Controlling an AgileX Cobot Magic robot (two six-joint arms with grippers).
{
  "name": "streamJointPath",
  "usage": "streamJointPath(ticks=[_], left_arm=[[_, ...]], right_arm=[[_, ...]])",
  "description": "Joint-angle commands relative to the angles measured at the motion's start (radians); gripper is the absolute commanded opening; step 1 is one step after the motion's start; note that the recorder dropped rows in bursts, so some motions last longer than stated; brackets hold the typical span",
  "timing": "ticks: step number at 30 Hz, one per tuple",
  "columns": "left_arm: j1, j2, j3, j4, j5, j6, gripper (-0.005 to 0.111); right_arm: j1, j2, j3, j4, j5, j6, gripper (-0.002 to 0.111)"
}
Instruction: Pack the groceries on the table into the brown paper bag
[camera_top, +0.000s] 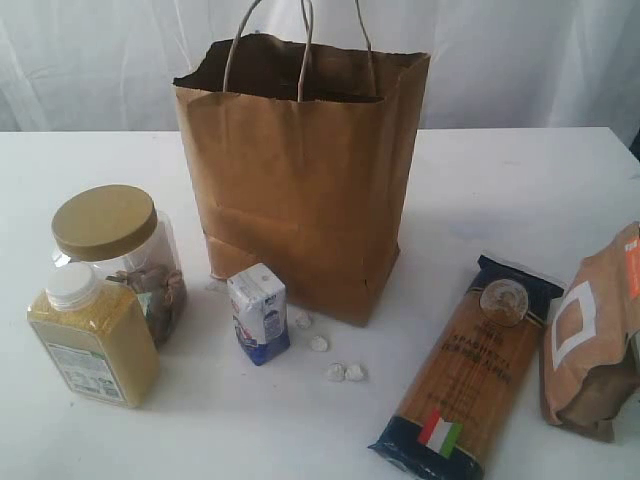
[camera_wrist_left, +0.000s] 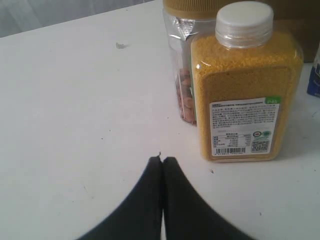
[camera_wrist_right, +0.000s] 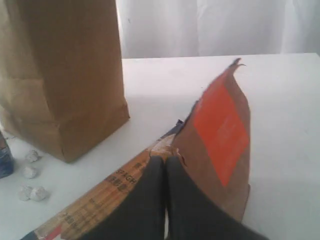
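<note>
The brown paper bag stands open and upright at the table's middle. Left of it stand the gold-lidded clear jar and the yellow grain bottle; a small white-blue carton stands just in front of the bag. At the right lie the spaghetti pack and the brown pouch. My left gripper is shut and empty, a short way before the grain bottle. My right gripper is shut and empty, a short way before the pouch. Neither gripper shows in the exterior view.
Several small white pebble-like bits lie on the white table in front of the bag. A white curtain hangs behind the table's far edge.
</note>
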Motion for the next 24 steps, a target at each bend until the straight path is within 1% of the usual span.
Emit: streamJointPath(ticks=[1, 24], left_arm=[[-0.007, -0.005, 0.003, 0.0, -0.003, 0.0, 0.0], [-0.007, -0.005, 0.003, 0.0, -0.003, 0.0, 0.0]], right_arm=[[-0.05, -0.007, 0.013, -0.019, -0.002, 0.01, 0.0], [-0.06, -0.007, 0.013, -0.019, -0.008, 0.026, 0.0]])
